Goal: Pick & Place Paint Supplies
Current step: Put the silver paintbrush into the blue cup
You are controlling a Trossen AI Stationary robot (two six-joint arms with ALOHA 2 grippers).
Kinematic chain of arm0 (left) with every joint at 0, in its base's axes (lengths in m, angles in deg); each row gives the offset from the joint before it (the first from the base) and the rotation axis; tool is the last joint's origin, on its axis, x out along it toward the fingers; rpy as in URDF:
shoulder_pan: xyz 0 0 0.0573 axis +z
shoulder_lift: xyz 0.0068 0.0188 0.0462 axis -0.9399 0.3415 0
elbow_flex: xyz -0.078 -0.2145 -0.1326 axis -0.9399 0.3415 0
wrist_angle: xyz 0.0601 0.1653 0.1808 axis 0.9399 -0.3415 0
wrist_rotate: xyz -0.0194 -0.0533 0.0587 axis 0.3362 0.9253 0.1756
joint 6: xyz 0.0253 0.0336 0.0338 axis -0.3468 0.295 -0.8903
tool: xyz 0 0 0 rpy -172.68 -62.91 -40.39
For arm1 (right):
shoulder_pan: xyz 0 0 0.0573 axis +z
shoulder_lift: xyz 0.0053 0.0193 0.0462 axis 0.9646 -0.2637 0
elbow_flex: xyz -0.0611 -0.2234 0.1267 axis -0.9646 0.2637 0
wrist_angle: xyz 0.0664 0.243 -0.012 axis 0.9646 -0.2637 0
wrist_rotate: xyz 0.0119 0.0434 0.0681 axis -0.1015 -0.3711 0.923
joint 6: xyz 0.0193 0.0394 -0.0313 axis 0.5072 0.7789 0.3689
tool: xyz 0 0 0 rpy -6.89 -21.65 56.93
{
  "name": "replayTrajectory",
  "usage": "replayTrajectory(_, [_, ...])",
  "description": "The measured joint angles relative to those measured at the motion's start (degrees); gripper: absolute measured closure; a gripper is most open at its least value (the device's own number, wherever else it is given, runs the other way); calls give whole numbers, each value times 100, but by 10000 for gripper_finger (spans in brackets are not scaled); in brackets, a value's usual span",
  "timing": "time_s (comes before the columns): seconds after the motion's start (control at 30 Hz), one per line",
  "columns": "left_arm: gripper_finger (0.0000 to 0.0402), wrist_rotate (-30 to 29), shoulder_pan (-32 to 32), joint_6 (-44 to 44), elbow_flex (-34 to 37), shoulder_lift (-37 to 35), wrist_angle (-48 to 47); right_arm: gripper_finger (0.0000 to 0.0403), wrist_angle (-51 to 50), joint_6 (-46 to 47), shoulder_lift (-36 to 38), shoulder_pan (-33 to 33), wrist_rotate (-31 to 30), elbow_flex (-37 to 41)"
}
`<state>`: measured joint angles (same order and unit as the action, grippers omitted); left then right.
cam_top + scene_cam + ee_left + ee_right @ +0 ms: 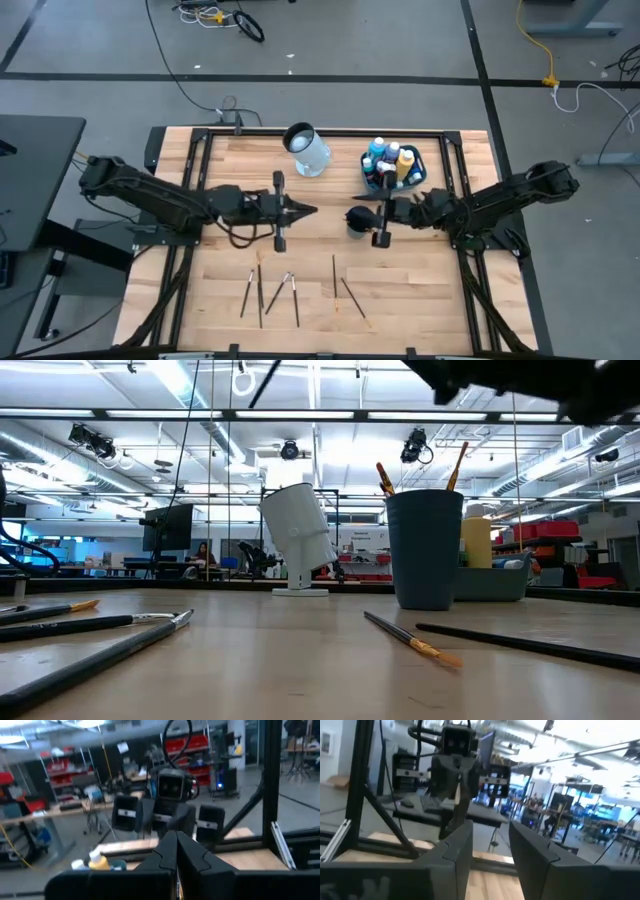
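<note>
Paintbrushes (290,290) lie near; the left gripper (308,210), pressed together on a paintbrush, and right gripper (356,214), jaws parted, could collide mid-table.

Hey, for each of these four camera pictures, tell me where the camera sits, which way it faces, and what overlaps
High view: overhead, straight down on the table; both arms, left gripper and right gripper.
Low view: tabletop level, facing the room past the dark blue cup; an arm's underside shows at top.
Left wrist view: on the left arm, facing the right arm; own fingers shut.
Right wrist view: on the right arm, facing the left arm; own fingers apart.
Shared: high and low views both show the cup, white jug and loose paintbrushes.
</note>
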<state>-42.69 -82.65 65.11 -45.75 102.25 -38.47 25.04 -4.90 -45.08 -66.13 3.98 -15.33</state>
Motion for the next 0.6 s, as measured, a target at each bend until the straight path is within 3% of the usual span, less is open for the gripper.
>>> replayTrajectory(0.27, [398,26,90,-137,9,196,210,259,-2664,757,-14,-17,108,-1407])
replayTrajectory(0.43, [399,121,169,-285,2,533,874,238,-2513,933,-250,-15,581,-1507])
replayTrajectory(0.6, [397,576,236,-297,4,797,1510,221,-2130,1046,-495,-36,599,-1509])
